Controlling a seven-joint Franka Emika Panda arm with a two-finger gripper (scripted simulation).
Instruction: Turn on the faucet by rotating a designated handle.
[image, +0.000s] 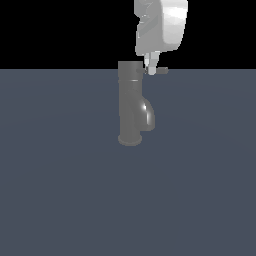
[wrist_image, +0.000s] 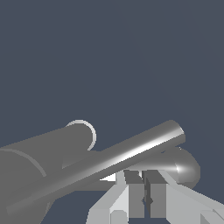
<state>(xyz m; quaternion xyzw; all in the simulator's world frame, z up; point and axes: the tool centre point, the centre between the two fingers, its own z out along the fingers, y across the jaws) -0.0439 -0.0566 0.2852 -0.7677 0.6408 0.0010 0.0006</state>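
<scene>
You see the faucet (image: 131, 105) standing upright on the blue-grey surface (image: 60, 190), its spout (image: 148, 116) curving down toward the exterior view's right. The handle (image: 161, 71) sticks out sideways from the top cap, and your gripper (image: 151, 69) hangs right at it, fingers (wrist_image: 136, 192) nearly together, clasping nothing visible.

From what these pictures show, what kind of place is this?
Probably a bare simulated test scene, not a real kitchen: a glossy dark-grey metal faucet stands alone on a flat blue-grey floor against black, under a white robot gripper.
</scene>
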